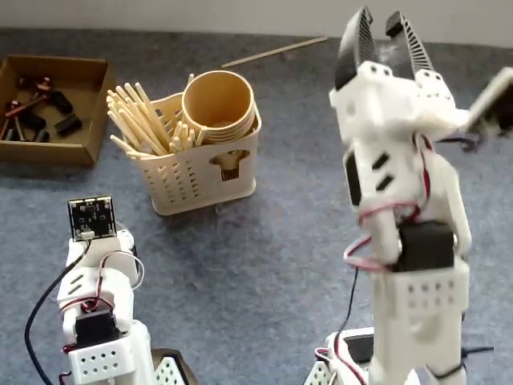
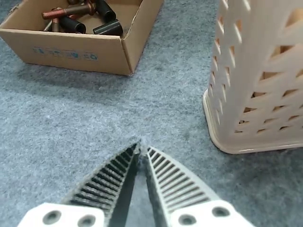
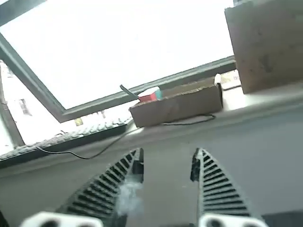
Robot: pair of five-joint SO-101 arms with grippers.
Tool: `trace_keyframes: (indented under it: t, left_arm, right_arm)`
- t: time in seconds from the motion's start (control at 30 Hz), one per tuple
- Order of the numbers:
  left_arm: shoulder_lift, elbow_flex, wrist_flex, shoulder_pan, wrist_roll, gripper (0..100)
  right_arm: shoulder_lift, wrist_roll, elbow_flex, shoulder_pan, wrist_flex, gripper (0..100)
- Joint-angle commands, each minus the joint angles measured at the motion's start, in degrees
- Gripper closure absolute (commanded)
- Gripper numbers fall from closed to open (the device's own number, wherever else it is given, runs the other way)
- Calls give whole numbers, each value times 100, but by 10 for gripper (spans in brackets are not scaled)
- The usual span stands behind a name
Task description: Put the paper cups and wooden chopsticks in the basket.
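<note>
Cardboard box point(image 1: 56, 152) beside basket point(image 1: 204, 172), loose chopstick point(image 1: 272, 51) behind

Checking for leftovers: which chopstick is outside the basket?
The lone chopstick lying flat on the table beyond the basket; the other chopsticks stand bundled inside it.

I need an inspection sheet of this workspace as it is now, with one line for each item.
Surface: grey mat, no spill seen.
Job's things: basket upright, holding stacked paper cups and a bundle of chopsticks; one loose chopstick lies on the mat beyond the basket.
Clutter: cardboard box with dark and copper-coloured metal parts, apart from the basket.
Grippers: left gripper shut, empty, low over the mat; right gripper open, empty, raised.
Cables: red and white wires on the right arm; black cable by the left arm.
Surroundings: window, ledge with brown boxes.
</note>
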Motion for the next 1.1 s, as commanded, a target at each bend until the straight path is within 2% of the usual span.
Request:
trace_keyframes:
  t: [0.0,0.2,0.53,0.83,1.07]
  left_arm:
    - [-22,13,-176,92,-44,992]
    - [-22,57,-185,92,-44,992]
    - [-22,57,-185,92,-44,992]
    - [-22,75,-185,92,-44,992]
    - [-22,75,-185,101,-44,992]
  right_arm:
    - [699,-185,-31,277,-4,829]
    - [1851,-185,-75,356,-57,829]
    - [2967,-396,-426,338,-110,829]
    - [5165,-422,-2299,312,-189,829]
    - [7407,-378,-4013,171,-1464,829]
